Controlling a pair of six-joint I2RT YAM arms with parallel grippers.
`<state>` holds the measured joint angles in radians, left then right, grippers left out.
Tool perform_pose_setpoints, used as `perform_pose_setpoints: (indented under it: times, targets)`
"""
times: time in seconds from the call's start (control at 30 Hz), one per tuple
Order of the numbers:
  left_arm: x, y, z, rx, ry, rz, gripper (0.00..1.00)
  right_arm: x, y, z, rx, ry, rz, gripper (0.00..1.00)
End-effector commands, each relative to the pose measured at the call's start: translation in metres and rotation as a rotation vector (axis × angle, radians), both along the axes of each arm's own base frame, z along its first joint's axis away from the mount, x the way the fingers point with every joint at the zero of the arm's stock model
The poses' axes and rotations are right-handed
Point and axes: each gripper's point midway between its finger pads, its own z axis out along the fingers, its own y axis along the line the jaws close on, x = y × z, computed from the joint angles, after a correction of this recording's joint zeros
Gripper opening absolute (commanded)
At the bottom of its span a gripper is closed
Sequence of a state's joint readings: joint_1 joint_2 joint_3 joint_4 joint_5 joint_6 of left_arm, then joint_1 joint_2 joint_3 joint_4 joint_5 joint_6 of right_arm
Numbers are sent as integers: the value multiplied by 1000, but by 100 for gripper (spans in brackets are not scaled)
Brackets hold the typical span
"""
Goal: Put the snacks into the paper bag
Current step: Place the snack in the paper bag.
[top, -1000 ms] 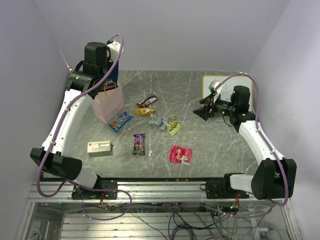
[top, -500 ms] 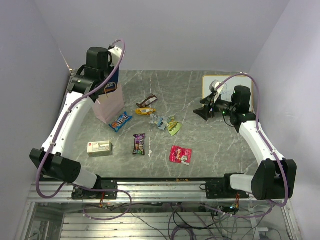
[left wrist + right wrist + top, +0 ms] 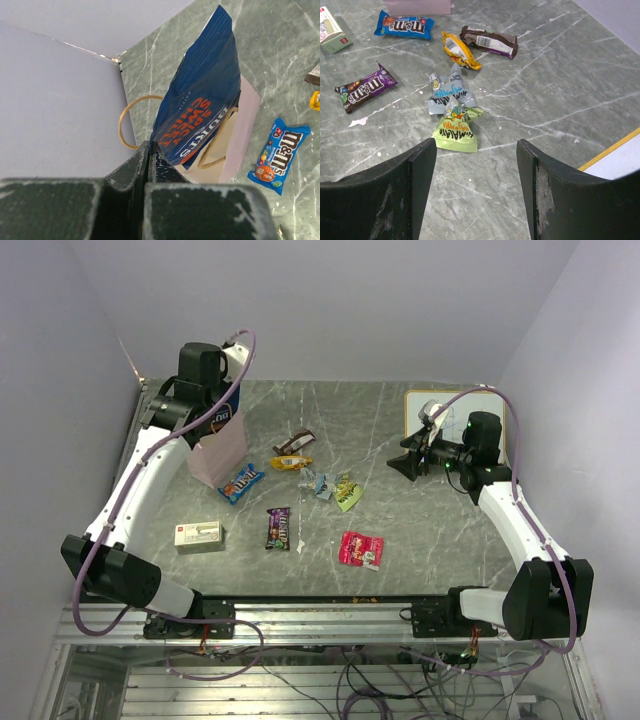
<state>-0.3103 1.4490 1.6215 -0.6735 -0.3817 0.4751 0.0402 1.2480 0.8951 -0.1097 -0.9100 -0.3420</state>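
My left gripper [image 3: 149,147] is shut on the top edge of the larger dark blue snack packet [image 3: 200,95], which hangs with its lower end at the open mouth of the paper bag [image 3: 246,131]. From above, the packet [image 3: 228,414] sits over the bag [image 3: 222,452] at the back left. On the table lie the blue packet [image 3: 241,482], purple-brown bar [image 3: 278,528], red-pink packet [image 3: 360,549], yellow [image 3: 460,50] and brown [image 3: 489,42] snacks, and silver-green packets [image 3: 454,127]. My right gripper [image 3: 476,147] hovers open and empty to their right.
A pale beige box [image 3: 198,535] lies near the front left. A white framed whiteboard [image 3: 440,415] lies at the back right behind the right arm. Walls close in the left, back and right sides.
The left gripper has moved down a little, and the dark blue packet has swung down over the bag's mouth. The right arm has not moved.
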Motion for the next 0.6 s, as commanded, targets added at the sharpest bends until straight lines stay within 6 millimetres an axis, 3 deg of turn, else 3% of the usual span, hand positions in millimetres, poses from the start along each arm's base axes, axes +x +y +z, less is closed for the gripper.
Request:
perform_pose_setpoints:
  times: [0.0, 0.23, 0.57]
  targets:
    - [1, 3, 8, -15, -44, 3, 7, -2, -1, 1, -2, -21, 11, 65]
    - [1, 8, -10, -32, -2, 15, 7, -3, -1, 2, 1, -23, 12, 65]
    - [6, 15, -61, -101, 136, -17, 7, -3, 0, 0, 2, -17, 14, 65]
